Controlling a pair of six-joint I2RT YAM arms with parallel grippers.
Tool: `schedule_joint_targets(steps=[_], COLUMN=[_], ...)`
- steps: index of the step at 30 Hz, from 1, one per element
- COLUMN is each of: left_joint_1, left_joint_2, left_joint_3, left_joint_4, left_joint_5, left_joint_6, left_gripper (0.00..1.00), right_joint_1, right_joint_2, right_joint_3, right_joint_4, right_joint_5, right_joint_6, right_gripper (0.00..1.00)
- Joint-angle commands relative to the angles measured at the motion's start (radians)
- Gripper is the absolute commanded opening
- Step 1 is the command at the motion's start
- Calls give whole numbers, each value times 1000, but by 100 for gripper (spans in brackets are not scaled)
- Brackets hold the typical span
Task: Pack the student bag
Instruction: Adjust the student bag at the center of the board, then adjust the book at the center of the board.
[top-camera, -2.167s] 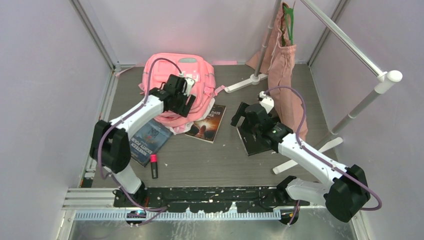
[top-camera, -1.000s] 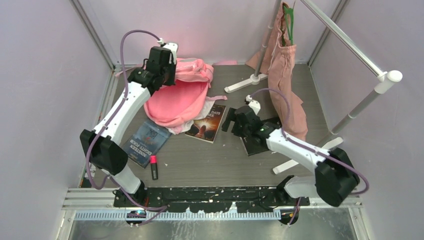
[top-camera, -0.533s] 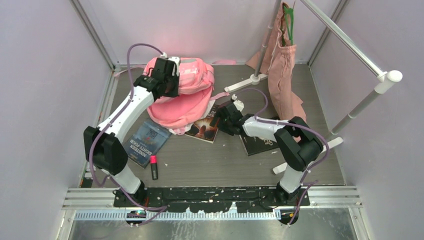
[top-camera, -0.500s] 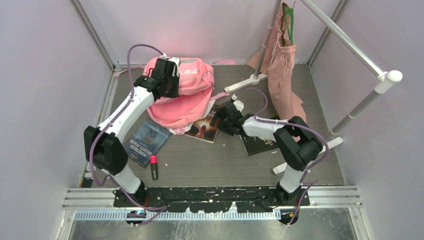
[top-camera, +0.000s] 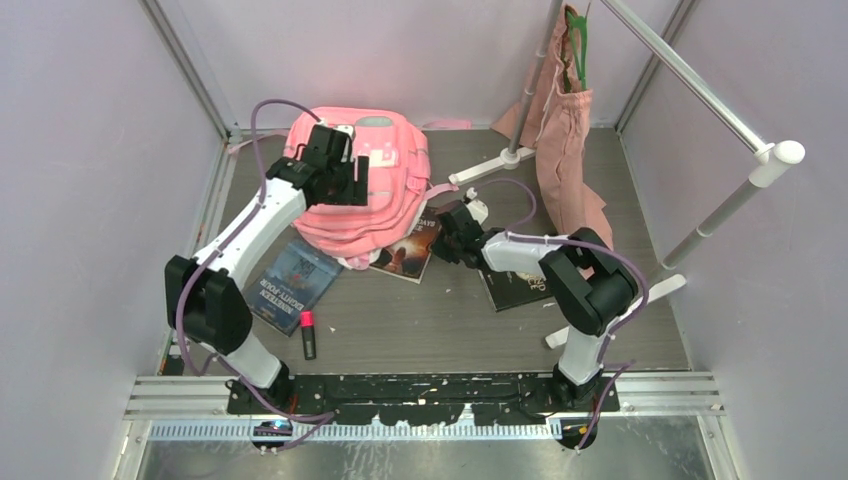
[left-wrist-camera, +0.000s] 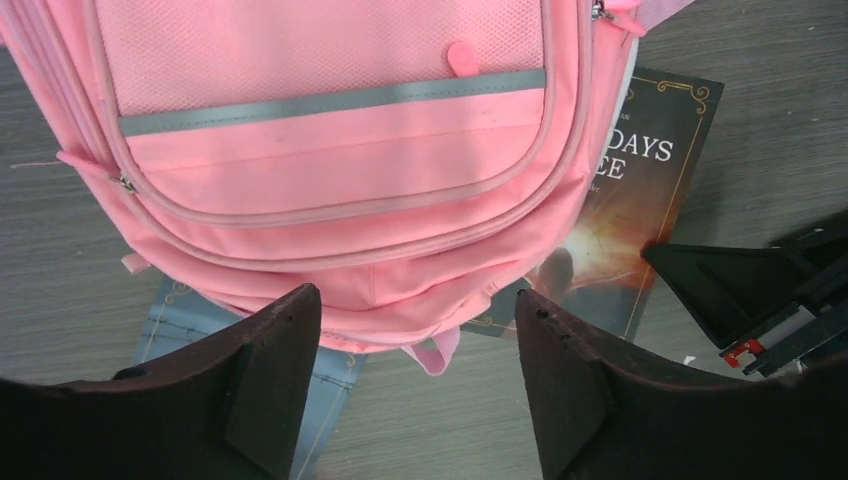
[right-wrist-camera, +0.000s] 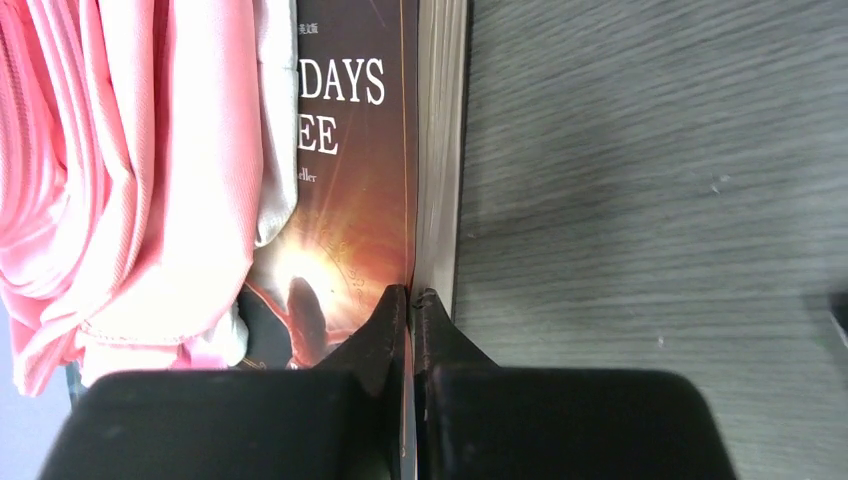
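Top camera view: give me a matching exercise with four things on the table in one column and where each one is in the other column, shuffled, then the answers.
Things:
1. student bag
2. dark book
3. blue book
4. dusty-pink sack

Places:
A. hangs on a green hanger
B. lies front pockets up beneath the open left gripper
C. lies beside the red-capped marker
D. has the shut right gripper at its page edge

Pairs: 1-B, 2-D, 3-C, 4-A
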Motion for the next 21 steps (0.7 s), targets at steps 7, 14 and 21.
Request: schedule_joint_targets(steps=[7,14,21], left_joint_1=[-136,-306,-393], left_joint_2=[-171,-25,116], left_joint_3=[-63,-167,-147], left_joint_4=[6,88,103], left_joint_5=[111,266,134], left_joint_6=[-86,-275,-382], left_gripper=[84,82,81], right_joint_1=[-28,-64,-78], right_joint_2=[-398,-499,-468], right_joint_3=[-167,-224,-224], right_joint_4=[-188,-270,-329], right_joint_5=[114,63,89], right_joint_6=[-197,-297,-262], right_gripper=[1,1,61])
